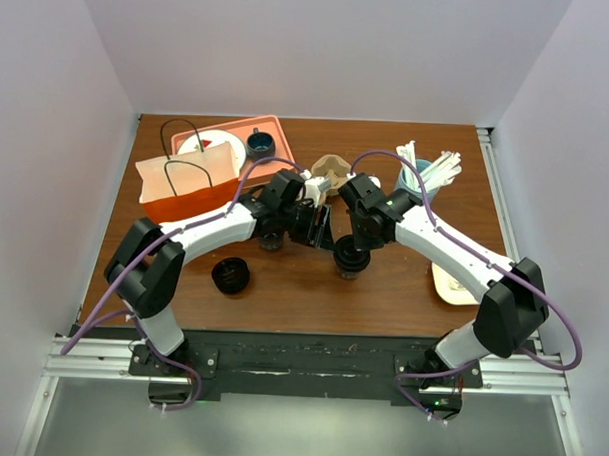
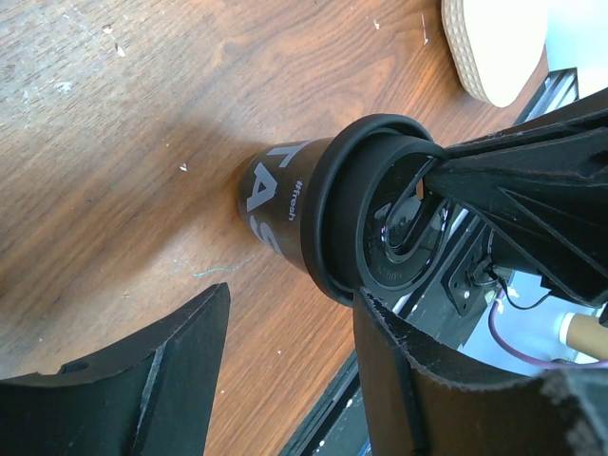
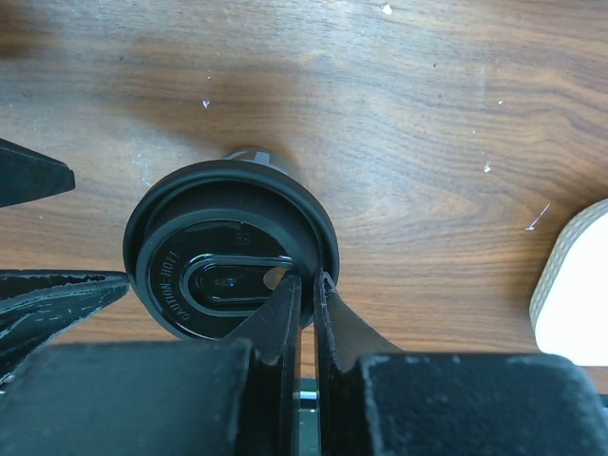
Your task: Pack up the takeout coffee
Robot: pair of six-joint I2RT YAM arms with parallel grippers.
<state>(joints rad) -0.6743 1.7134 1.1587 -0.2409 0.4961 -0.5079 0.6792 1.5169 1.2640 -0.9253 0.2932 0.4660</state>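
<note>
The takeout coffee (image 1: 350, 260), a dark cup with a black sip lid (image 3: 228, 252), stands upright on the wooden table near the middle. My right gripper (image 3: 309, 277) comes down on it from above. It is shut on the lid's rim, one finger inside the rim and one outside. My left gripper (image 2: 293, 291) is open and reaches toward the cup (image 2: 275, 195) from the left. The cup sits just past its tips, with the right-hand finger (image 2: 399, 370) close to the lid's edge. From above, the left gripper (image 1: 319, 232) sits beside the right gripper (image 1: 349, 240).
An orange paper bag (image 1: 186, 184) stands at the back left, in front of a tray (image 1: 278, 127) holding a white plate and a lidless dark cup (image 1: 260, 143). A low black round piece (image 1: 231, 275) lies front left. A cardboard holder (image 1: 332, 169), a cup of utensils (image 1: 427, 172) and a white pad (image 1: 448, 283) are nearby.
</note>
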